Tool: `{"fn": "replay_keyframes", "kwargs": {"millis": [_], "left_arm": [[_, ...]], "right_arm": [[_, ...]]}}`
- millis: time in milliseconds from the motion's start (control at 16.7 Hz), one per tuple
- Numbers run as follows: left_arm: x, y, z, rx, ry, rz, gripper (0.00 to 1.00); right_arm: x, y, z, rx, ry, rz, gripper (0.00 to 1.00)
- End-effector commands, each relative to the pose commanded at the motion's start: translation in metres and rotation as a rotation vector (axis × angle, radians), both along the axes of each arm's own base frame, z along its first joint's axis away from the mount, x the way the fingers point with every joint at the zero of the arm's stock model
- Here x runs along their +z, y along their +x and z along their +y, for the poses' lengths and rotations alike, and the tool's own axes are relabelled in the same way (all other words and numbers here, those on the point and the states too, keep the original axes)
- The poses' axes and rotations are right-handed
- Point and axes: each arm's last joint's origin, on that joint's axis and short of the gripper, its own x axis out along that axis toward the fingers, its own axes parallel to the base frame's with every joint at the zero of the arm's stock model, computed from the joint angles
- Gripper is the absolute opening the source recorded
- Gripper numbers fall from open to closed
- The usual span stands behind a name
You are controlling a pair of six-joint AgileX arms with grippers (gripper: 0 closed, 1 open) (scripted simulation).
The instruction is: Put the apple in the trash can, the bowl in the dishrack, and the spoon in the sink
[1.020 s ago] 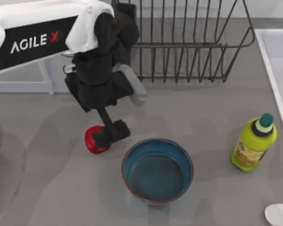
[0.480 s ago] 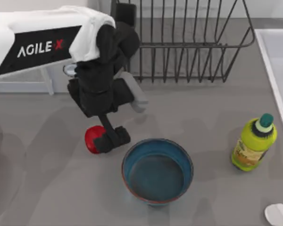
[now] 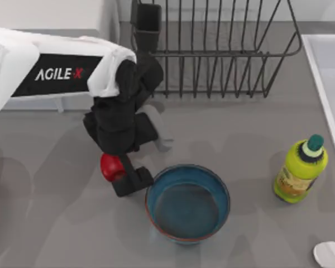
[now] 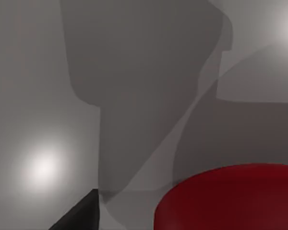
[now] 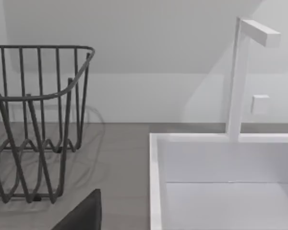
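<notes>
The jaws of the left gripper (image 3: 124, 174) stand on either side of the apple (image 3: 111, 167) and look not yet closed on it — one dark finger (image 3: 133, 181) shows just beside the fruit on the side facing the bowl (image 3: 187, 203), while the other is hidden under the wrist, so this is a judgement rather than a plain sight. In the left wrist view the apple (image 4: 230, 196) sits close against the camera with a dark fingertip (image 4: 79, 214) beside it, above bare grey table (image 4: 43, 96). The apple lies just left of the bowl, near its reddish rim without clearly touching it. That is the relation to mind: any lift should go straight up before swinging away, because the finger on the bowl side has little room. To the top view's left the table (image 3: 56, 223) is open, which gives room to carry the fruit off; no trash can is in sight, so its direction cannot be told. The dishrack (image 3: 223, 50) stands behind, well apart from the bowl. The sink (image 3: 329, 72) runs along the right edge, with a yellow-green bottle (image 3: 300, 170) near it and the spoon (image 3: 330, 254) at the lower right corner — nearer the right arm, whose wrist view looks over the sink (image 5: 221, 182) and dishrack (image 5: 38, 120).
</notes>
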Motion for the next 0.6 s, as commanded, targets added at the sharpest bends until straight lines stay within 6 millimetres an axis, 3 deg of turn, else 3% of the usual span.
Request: {"fn": "replay_keyframes", "kwargs": {"millis": [60, 600], "left_arm": [[0.0, 0.0, 0.0, 0.0, 0.0, 0.0, 1.0], [0.0, 0.0, 0.0, 0.0, 0.0, 0.0, 0.32]], "right_arm": [[0.0, 0.0, 0.0, 0.0, 0.0, 0.0, 1.0], [0.0, 0.0, 0.0, 0.0, 0.0, 0.0, 1.0]]}}
